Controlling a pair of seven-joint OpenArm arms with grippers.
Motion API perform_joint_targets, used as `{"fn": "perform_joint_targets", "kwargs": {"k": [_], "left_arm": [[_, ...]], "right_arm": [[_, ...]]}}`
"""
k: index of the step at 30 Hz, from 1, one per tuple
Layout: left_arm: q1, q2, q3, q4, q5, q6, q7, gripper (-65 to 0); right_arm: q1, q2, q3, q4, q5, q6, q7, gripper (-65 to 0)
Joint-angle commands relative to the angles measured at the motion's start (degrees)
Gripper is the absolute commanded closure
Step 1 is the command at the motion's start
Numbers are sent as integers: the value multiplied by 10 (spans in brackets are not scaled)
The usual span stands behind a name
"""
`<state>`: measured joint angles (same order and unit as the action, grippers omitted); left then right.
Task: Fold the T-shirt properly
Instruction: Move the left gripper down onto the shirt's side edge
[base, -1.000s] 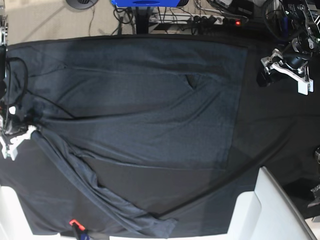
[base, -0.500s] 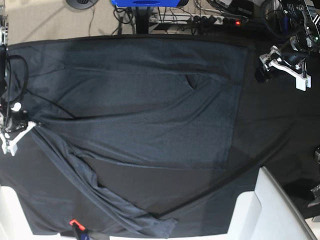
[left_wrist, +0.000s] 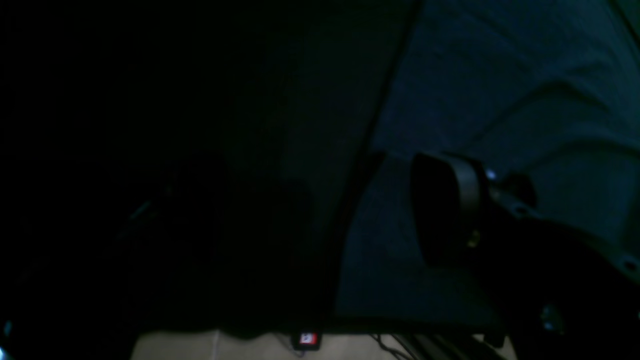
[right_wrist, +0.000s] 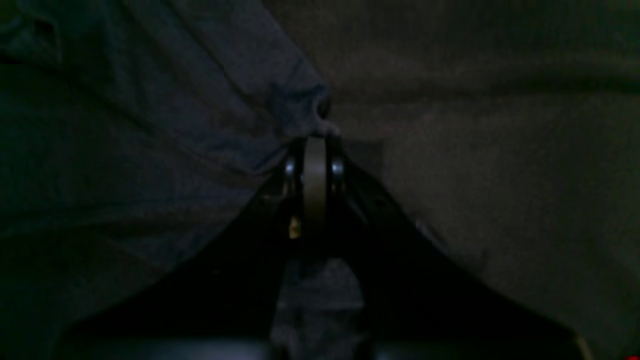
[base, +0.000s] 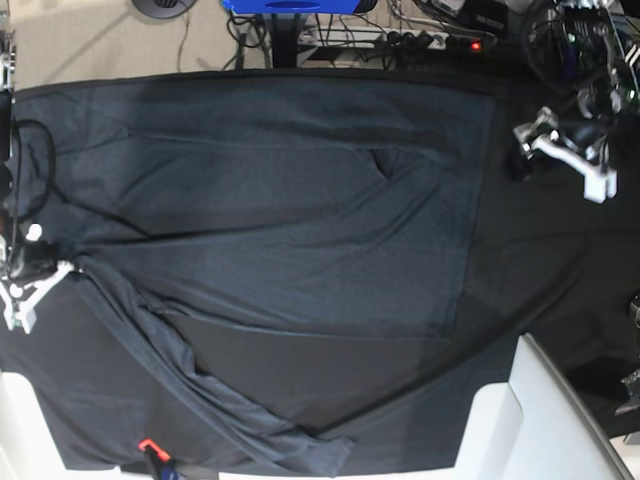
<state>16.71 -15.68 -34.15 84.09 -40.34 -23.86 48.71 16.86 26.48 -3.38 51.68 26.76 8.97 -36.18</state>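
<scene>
The dark grey T-shirt (base: 280, 230) lies spread wide over the black tablecloth (base: 545, 270), with a long wrinkled strip (base: 200, 385) trailing toward the front edge. At the table's left edge my right gripper (base: 52, 274) is shut on the T-shirt's edge. The right wrist view shows its jaws (right_wrist: 315, 137) pressed together on a bunched fold of the T-shirt (right_wrist: 295, 107). My left gripper (base: 545, 150) hovers open over the tablecloth, just beyond the T-shirt's right edge. In the dark left wrist view both fingers show, spread apart, the right one above the T-shirt (left_wrist: 500, 100).
White panels (base: 530, 410) stand at the front right and front left corners. A small orange object (base: 147, 445) sits at the front edge. Beyond the far edge lie floor cables and a power strip with a red light (base: 476, 44).
My right gripper's jaws have closed on the T-shirt's edge at the left. The left gripper has shifted and turned slightly at the far right, still open.
</scene>
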Motion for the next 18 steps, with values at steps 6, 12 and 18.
{"fn": "perform_joint_targets", "kwargs": {"k": [6,12,18], "left_arm": [[-87,-26,34,-39,-8,0,-8,-548],[-222,-53,89,-217,-8,0,-11,-548],[-319,-55,194,-334,-8,0,-29,-548]], "right_arm": [[12,12,5,8,1,0,6,0],[12,10,5,8,1,0,6,0],[12,8,5,8,1,0,6,0]]}}
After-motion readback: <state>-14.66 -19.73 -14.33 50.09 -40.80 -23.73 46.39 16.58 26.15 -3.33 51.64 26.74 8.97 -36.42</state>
